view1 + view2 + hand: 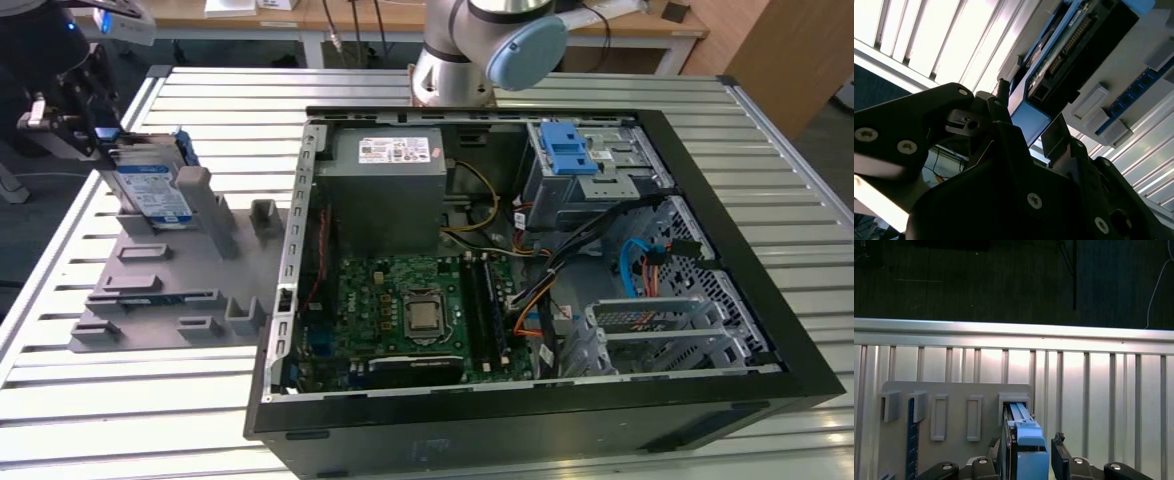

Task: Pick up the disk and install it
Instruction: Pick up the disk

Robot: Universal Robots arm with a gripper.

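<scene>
Your gripper (1030, 450) straddles the disk (147, 185), which stands upright in a slot of the stand (160, 300) at the exterior view's left. It has not clamped yet. Centre it on the blue bracket, grip firmly, and lift straight along the slot.

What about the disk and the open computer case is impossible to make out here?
1. Exterior view: a post of the grey stand covers part of the disk.
2. First wrist view: the disk is edge-on, its label unseen; the picture's edge cuts off the gripper.
3. Exterior view: cables hide what lies beneath them in the computer case.
</scene>
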